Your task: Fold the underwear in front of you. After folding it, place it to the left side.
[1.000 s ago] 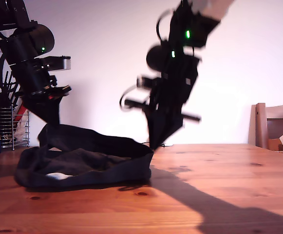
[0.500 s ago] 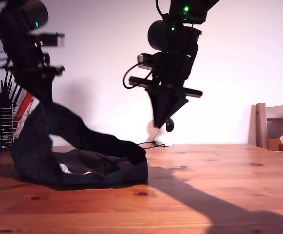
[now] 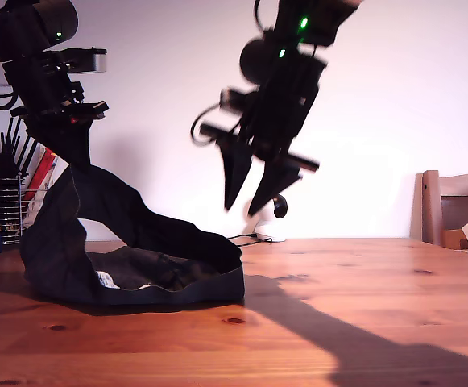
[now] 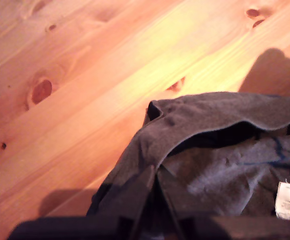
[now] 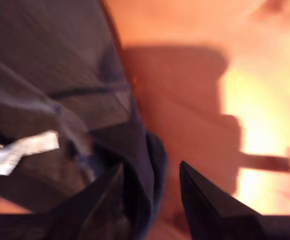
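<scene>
The first tool (image 3: pixel 71 157) pinched the underwear (image 3: pixel 137 258) up off the table (image 3: pixel 362 306) — the second tool (image 3: pixel 254 193) hung released, ready to fold.

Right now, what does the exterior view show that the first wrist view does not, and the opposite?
Only the exterior view: my second gripper open in the air, a utensil rack, a chair.
Only the first wrist view: the white label seen clearly, wood knots.
Both: the underwear, pinched by my first gripper, on the wooden table.
</scene>
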`<action>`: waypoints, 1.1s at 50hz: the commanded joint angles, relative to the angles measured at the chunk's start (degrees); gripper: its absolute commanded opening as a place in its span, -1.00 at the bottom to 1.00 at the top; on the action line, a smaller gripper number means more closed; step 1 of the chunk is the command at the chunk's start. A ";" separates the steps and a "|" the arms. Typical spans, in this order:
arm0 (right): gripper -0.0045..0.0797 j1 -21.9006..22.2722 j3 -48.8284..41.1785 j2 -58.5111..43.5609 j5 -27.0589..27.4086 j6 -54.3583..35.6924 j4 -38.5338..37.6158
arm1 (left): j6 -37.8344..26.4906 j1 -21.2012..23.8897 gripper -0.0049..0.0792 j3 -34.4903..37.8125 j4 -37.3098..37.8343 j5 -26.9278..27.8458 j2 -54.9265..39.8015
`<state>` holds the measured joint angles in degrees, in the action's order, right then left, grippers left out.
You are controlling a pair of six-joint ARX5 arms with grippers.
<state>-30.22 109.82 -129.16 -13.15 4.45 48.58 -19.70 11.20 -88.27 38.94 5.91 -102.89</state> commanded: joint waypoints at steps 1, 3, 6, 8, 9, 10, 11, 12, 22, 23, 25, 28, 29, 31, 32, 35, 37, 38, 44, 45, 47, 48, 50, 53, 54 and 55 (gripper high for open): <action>-0.13 -1.11 0.17 -1.60 -0.46 0.04 -0.42 | -0.24 -0.17 -0.93 -0.26 -0.37 0.09 -0.61; -0.13 -1.20 0.17 -2.03 -0.44 0.00 -0.44 | -0.24 -0.17 -0.93 -0.26 -0.37 0.11 -0.61; -0.13 -1.57 0.17 -2.34 -0.42 -0.13 -0.66 | -0.24 -0.17 -0.93 -0.26 -0.44 0.11 -0.61; -0.13 -1.64 0.17 -2.49 -0.39 -0.17 -1.14 | -0.24 -0.17 -0.93 -0.26 -0.42 0.11 -0.61; -0.13 -1.66 0.17 -2.54 -0.37 -0.20 -1.31 | -0.24 -0.17 -0.93 -0.26 -0.42 0.11 -0.61; -0.14 -1.66 0.17 -2.56 -0.37 -0.20 -1.51 | -0.24 -0.17 -0.93 -0.26 -0.42 0.09 -0.61; -0.15 -1.66 0.17 -2.56 -0.37 -0.33 -1.57 | -0.24 -0.17 -0.93 -0.26 -0.37 0.09 -0.61; -0.18 -1.66 0.17 -2.56 -0.37 -0.42 -1.60 | -0.24 -0.17 -0.93 -0.26 -0.39 0.09 -0.61; -0.91 -1.70 0.17 -2.56 -1.31 -3.41 -0.90 | -0.26 -0.17 -0.93 -0.26 -0.39 0.09 -0.61; -0.92 -1.68 0.20 -2.56 -1.36 -3.43 -0.68 | -0.26 -0.17 -0.93 -0.26 -0.37 0.07 -0.61; -0.92 -1.64 0.20 -2.56 -1.33 -3.43 -0.15 | -0.26 -0.17 -0.93 -0.26 -0.35 0.07 -0.61; -0.92 -1.66 0.20 -2.56 -1.29 -4.24 0.59 | -0.28 -0.17 -0.93 -0.26 -0.24 0.07 -0.61; -0.92 -1.66 0.20 -2.56 -1.29 -4.46 0.72 | -0.28 -0.17 -0.93 -0.26 -0.20 0.04 -0.61; -0.92 -1.66 0.28 -2.56 -1.22 -4.48 1.16 | -0.31 -0.20 -0.93 -0.26 0.04 0.02 -0.61; -0.92 -1.66 0.37 -2.56 -1.14 -4.48 1.55 | -0.33 -0.22 -0.93 -0.26 0.17 0.02 -0.61; -0.92 -1.64 0.81 -2.56 -0.33 -4.55 2.67 | -0.35 -0.22 -0.93 -0.26 0.52 -0.07 -0.59; -0.92 -1.64 1.14 -2.56 0.63 -4.74 3.50 | -0.37 -0.22 -0.93 -0.26 0.68 -0.39 -0.59; -0.92 -1.60 1.33 -2.56 1.64 -4.92 3.91 | -0.37 -0.22 -0.93 -0.26 0.74 -0.46 -0.59; -0.92 -1.53 3.56 -2.54 4.94 -6.54 6.64 | -0.42 -0.22 -0.93 -0.26 1.38 -0.48 -0.42; -0.92 -1.53 3.96 -2.54 5.75 -6.71 7.17 | -0.42 -0.22 -0.93 -0.26 1.53 -0.66 -0.28; -0.92 -1.53 4.92 -2.54 6.99 -7.43 8.15 | -0.42 -0.22 -0.93 -0.26 1.60 -0.96 -0.22; -0.92 -1.53 5.62 -2.54 7.50 -7.56 8.57 | -0.42 -0.22 -0.93 -0.26 1.60 -1.05 -0.17; -0.92 -1.53 6.82 -2.54 8.35 -7.72 9.60 | -0.44 -0.22 -0.93 -0.26 1.60 -1.07 -0.09; -0.92 -1.51 8.70 -2.54 9.55 -8.00 10.86 | -0.42 -0.22 -0.93 -0.26 1.68 -1.09 0.26; -0.92 -1.49 9.40 -2.54 9.92 -8.17 11.28 | -0.42 -0.22 -0.93 -0.26 1.68 -1.14 0.37; -0.92 -1.49 10.01 -2.54 10.34 -8.41 11.74 | -0.44 -0.22 -0.93 -0.26 1.66 -1.27 0.50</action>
<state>-31.59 118.43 -132.22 -3.68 -3.25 59.53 -19.88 11.20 -88.27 40.77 4.78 -102.89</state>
